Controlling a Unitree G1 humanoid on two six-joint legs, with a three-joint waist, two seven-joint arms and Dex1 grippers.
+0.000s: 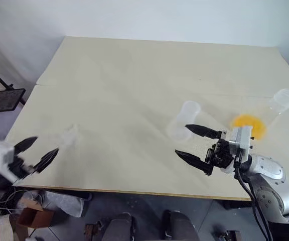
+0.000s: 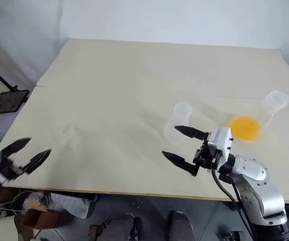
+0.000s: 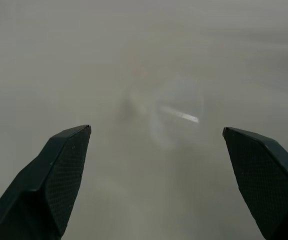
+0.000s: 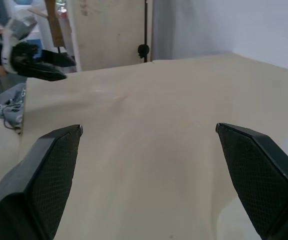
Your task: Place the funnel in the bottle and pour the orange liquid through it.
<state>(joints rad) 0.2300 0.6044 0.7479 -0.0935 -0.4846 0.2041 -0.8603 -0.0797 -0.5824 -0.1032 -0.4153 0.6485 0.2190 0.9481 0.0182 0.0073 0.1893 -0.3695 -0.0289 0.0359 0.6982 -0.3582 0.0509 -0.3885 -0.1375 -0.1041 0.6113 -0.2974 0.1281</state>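
Down at the near left edge of the pale surface (image 1: 134,80), the left hand (image 1: 40,150) hangs with its two black fingers spread wide, gripping nothing. Just beyond it on the surface lies the funnel (image 1: 70,134), a faint clear shape that the left wrist view catches as a blurred glint between the fingers (hard to make out much more than that).

Over on the near right, the right hand (image 1: 194,143) is spread wide too and empty, fingers pointing across toward the left side. Right behind its upper finger stands the bottle (image 1: 183,120), frosted and upright, round mouth up; whether finger and bottle touch, I cannot tell.

Further right, the orange liquid (image 1: 249,125) sits bright in the wide base of the larger clear flask (image 1: 280,103), which stands upright with its mouth up, well apart from the funnel.
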